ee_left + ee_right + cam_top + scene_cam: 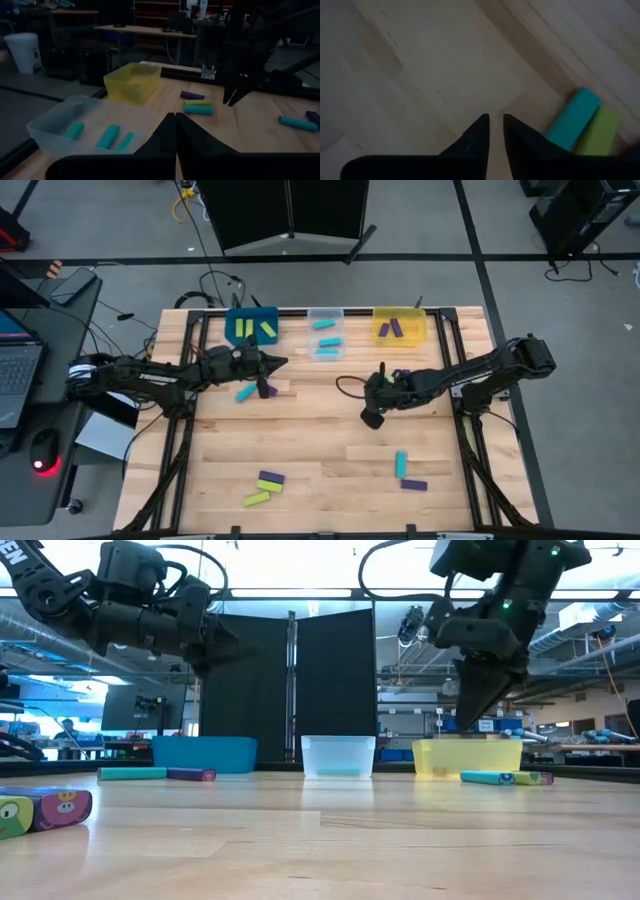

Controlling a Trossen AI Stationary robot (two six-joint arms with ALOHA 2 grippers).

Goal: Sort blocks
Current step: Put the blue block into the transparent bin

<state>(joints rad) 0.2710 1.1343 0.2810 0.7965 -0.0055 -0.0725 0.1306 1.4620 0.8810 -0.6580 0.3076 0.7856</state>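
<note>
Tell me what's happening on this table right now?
Two robot arms are sorting small blocks by colour into three bins: green in the blue bin, cyan in the clear bin, purple in the yellow bin. The right pincer, fingers slightly apart and empty, points down beside a cyan block and a green block. The left pincer is shut, holding nothing, near the blue bin. Other blocks remain loose on the table.
</note>
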